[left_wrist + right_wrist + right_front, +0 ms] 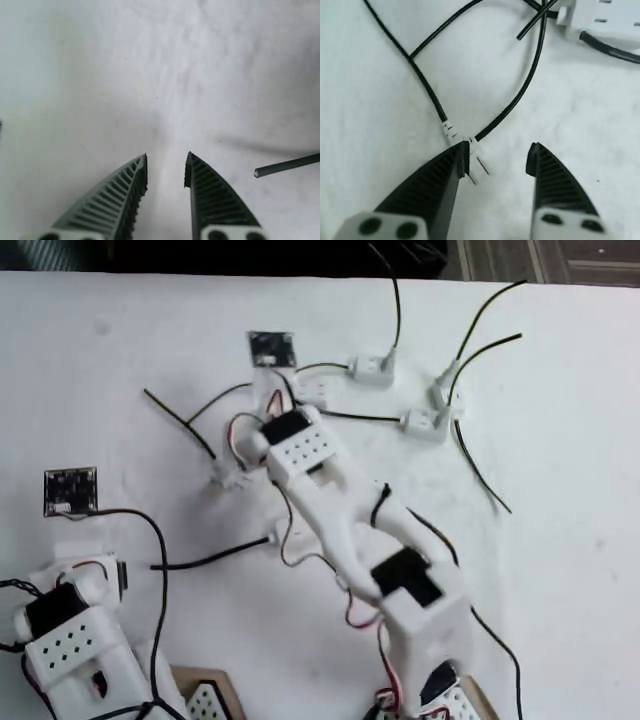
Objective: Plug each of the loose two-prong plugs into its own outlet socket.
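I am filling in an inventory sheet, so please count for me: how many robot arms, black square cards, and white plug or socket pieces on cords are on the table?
Robot arms: 2
Black square cards: 2
White plug or socket pieces: 6, though the far ones crowd together
Total: 10

The white left arm (70, 645) and right arm (345, 515) carry black motors, red wires and dark ribbed claw fingers (437, 187).

Crossing cords (529, 82) hem the plug (474, 146) — right claw (500, 155) straddles it.
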